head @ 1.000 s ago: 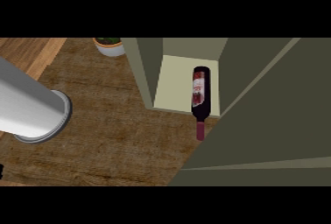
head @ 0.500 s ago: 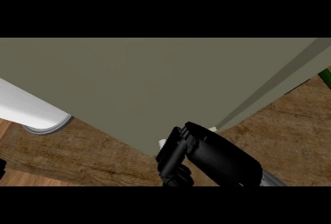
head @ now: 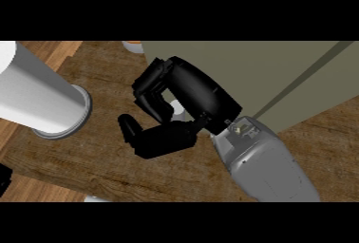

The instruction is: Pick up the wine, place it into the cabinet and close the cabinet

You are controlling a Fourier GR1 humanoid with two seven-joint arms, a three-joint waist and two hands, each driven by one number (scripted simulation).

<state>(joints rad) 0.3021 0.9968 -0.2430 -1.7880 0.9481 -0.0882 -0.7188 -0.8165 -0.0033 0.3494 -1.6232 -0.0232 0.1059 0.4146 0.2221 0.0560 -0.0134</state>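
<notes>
No legible text or labels

The counter point(head: 105, 161) is dark brown wood with a fine streaked grain, matt and a little rough-looking; a paler, more orange wood point(head: 49, 47) shows along its left side. The cylinder point(head: 28, 90) is plain white, smooth and satin with soft shading, and its base rim is a duller grey. The cabinet point(head: 280, 66) is a flat olive-grey panel, matt and without grain, with a darker strip along one edge. The right hand point(head: 189, 95) is black, hard-shelled like plastic, with a faint sheen. The forearm point(head: 270, 166) is smooth pale grey with small dark dots, and a brassy fitting point(head: 242, 128) at the wrist.
</notes>
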